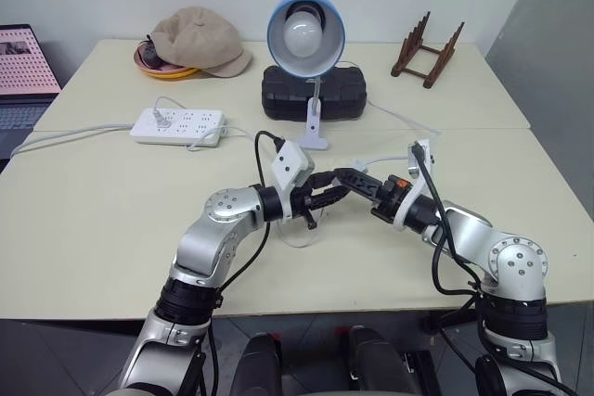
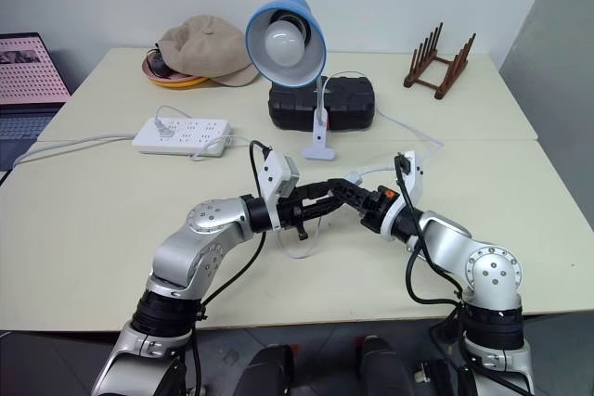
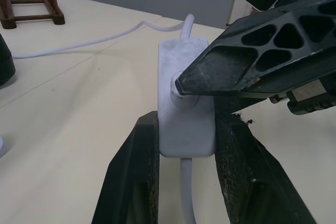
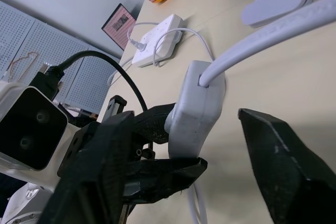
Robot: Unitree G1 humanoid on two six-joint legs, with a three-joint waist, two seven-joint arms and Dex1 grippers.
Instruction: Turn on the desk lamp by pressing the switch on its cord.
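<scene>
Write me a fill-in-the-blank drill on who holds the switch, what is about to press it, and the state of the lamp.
1. The small white oblong inline switch is clamped between the jaws of the ____ gripper.
2. One black fingertip of the right gripper is in front of the switch's round ____.
3. The large white bulb of the blue-shaded desk lamp is ____.

Missing words: left; button; unlit

The room is bright with soft, even light. The bench (image 1: 93, 229) looks pale and has only faint shadows under the arms. The bulb in the desk lamp (image 1: 305, 32) looks white, not glowing. In the wrist views, the close black fingers (image 3: 231, 72) look blurry.
</scene>
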